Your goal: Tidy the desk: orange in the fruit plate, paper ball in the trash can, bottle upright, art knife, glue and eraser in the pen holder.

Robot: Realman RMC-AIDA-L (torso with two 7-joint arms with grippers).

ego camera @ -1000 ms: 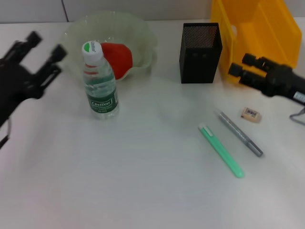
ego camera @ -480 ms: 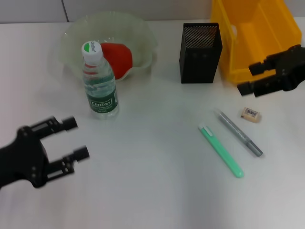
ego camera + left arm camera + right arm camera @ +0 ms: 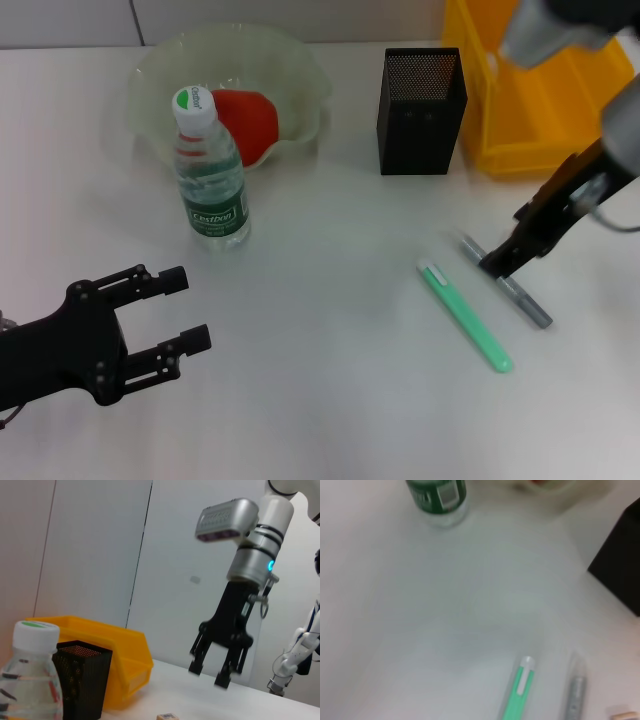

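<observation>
I'm seeing the right gripper [image 3: 500, 262] hanging fingers-down over the grey art knife [image 3: 506, 281], its fingers spread apart, holding nothing. The green glue stick [image 3: 465, 317] is lying just beside the knife, at its 8 o'clock. The eraser [image 3: 167, 716] is showing only in the two wrist views. The pen holder [image 3: 421, 97] is standing at 11 o'clock from the knife, the yellow trash can [image 3: 540, 90] beside it. The left gripper [image 3: 175, 312] is idling spread apart at 6 o'clock from the upright bottle [image 3: 210, 172]. The orange [image 3: 246, 121] is sitting in the fruit plate [image 3: 300, 70].
</observation>
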